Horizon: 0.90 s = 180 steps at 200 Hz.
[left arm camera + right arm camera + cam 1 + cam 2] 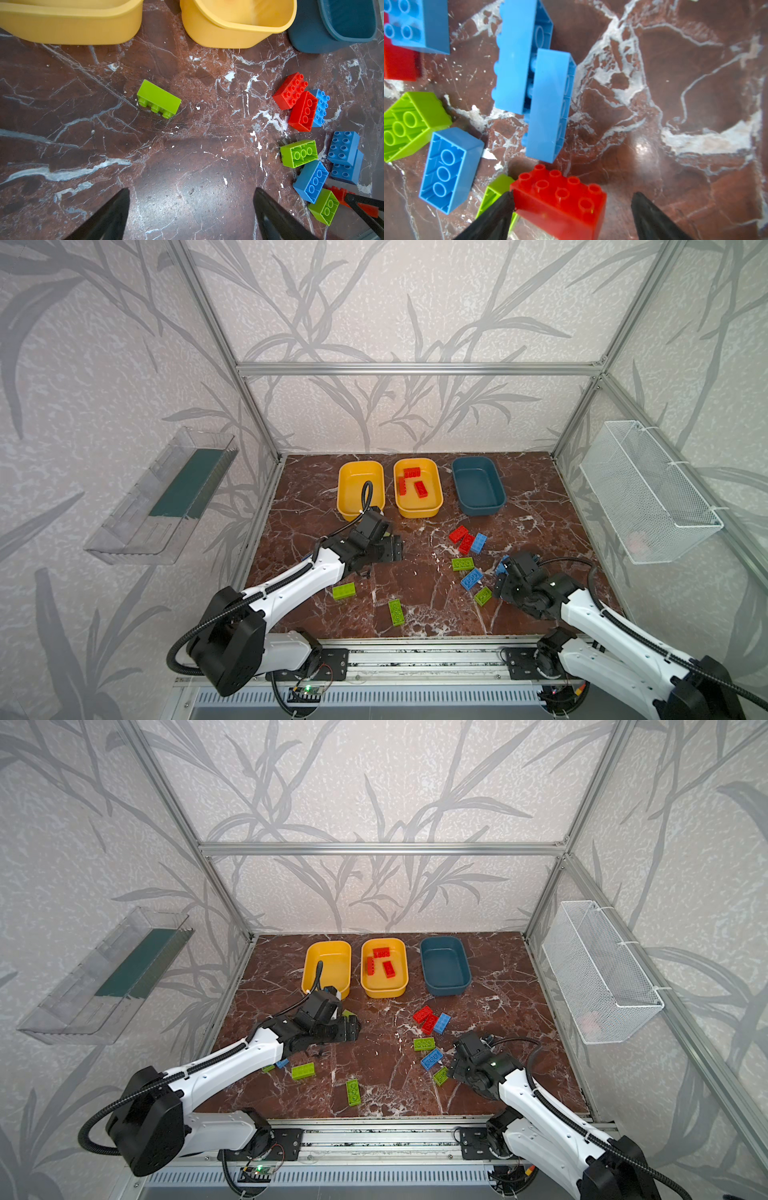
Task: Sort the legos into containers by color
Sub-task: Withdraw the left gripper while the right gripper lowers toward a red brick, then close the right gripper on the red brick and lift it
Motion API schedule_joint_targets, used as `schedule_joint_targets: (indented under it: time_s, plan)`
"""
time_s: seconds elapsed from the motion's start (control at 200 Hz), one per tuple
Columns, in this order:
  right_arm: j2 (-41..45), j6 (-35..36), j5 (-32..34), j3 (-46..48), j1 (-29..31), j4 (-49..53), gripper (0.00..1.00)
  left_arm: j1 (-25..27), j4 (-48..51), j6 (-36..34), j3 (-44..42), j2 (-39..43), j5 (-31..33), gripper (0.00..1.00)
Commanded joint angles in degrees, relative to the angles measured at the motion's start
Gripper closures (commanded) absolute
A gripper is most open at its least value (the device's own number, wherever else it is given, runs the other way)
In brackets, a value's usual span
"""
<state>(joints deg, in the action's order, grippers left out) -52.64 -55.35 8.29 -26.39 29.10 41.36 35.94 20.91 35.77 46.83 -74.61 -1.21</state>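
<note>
Walled marble tabletop [419, 572] lies bare at centre. Tubs [419, 512] line its back edge; loose legos [462, 563] cluster right. Left gripper [191, 190] gapes empty; right gripper [573, 193] straddles a red brick [560, 205], seemingly unclamped.

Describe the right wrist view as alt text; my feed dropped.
The open right end effector straddles a red lego lying on its side, one finger at its edge, the other apart from it. Beyond it on the marble table lie two blue legos pressed together on their sides, plus a blue lego and a lime green lego, hollow sides up.
</note>
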Motion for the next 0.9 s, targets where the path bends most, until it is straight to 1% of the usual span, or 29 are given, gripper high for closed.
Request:
schedule_joint_targets:
  time_s: [0.0,0.11,0.195,0.405,0.465,0.555,0.59,0.795,0.895]
  plan:
    - [-1.94,0.24,-0.16,1.37,0.25,-0.45,0.13,0.12,-0.33,-0.41,-0.53,0.53,0.16,0.07]
    - [-3.22,0.75,-0.85,1.41,0.34,-2.29,0.18,0.14,-0.53,-0.35,-0.68,0.17,0.33,0.07]
    - [-3.67,1.1,-1.09,1.54,0.34,-3.59,0.23,0.11,-0.48,-0.35,-0.74,-0.31,0.47,0.08]
    - [-3.5,2.91,0.64,0.6,0.34,-4.02,0.34,0.1,-0.38,-0.3,-0.78,-0.38,0.77,0.07]
    - [-3.81,3.64,0.93,0.14,0.33,-4.1,0.39,0.13,0.0,-0.17,-0.82,-0.44,0.99,0.07]
    - [-4.84,4.44,0.29,-0.28,0.33,-4.63,0.49,0.09,0.22,-0.11,-0.78,-0.29,1.14,0.07]
    - [-5.23,4.71,-0.08,-0.4,0.34,-4.88,0.51,0.09,0.2,-0.09,-0.86,-0.31,1.21,0.07]
    - [-7.7,6.93,0.03,-1.45,0.49,-5.42,0.61,0.14,0.37,0.27,-1.53,0.28,1.43,0.08]
    - [-8.59,8.33,0.36,-2.55,0.51,-5.18,0.63,0.12,0.7,0.3,-1.58,0.65,1.9,0.08]
